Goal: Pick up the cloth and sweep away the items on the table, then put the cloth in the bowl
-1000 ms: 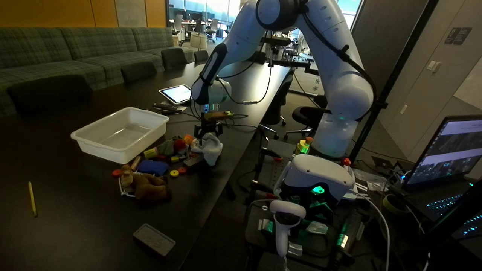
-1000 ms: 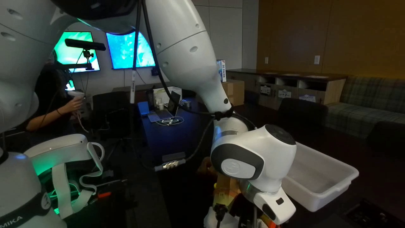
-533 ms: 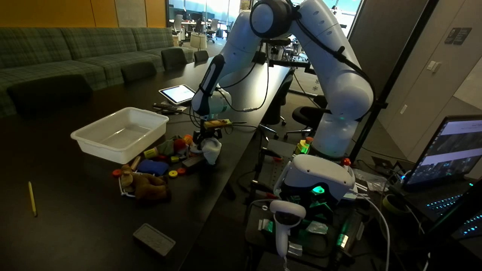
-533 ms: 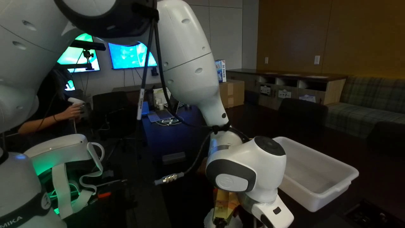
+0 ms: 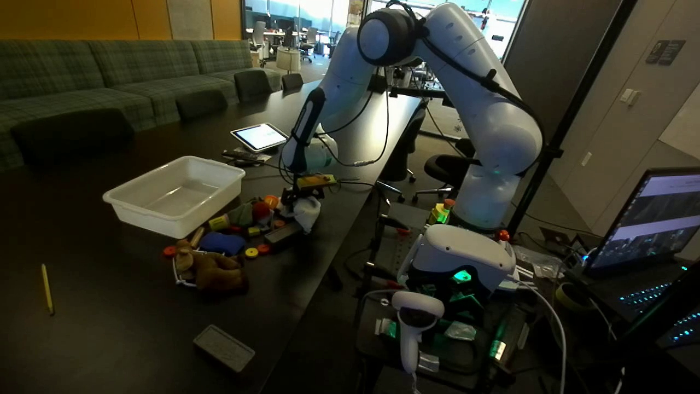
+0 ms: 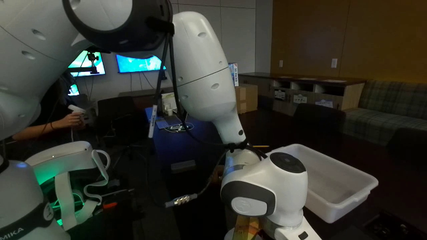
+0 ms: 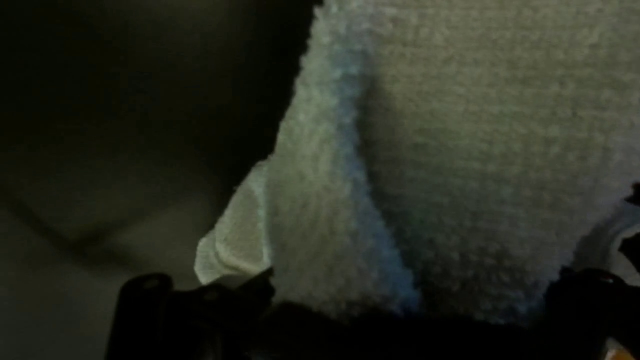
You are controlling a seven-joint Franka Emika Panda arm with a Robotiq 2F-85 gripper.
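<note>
Near the middle of the frame in an exterior view, we see the whitish cloth (image 5: pixel 307 211) bunched up beside the bright toys (image 5: pixel 221 243) on the black counter (image 5: pixel 109 328). The white bin (image 5: pixel 145 219) sits left of the toys. In the wrist view, we see the jaws spread wide apart, lower left and lower right, with the cloth between them.

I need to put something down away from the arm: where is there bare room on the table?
Bare: the broad patch bordered by the bin, the brown plush, the grey block and the pencil. Crowded: the stretch from the brown plush to the cloth, strewn with toys, with the gripper right at the cloth.
</note>
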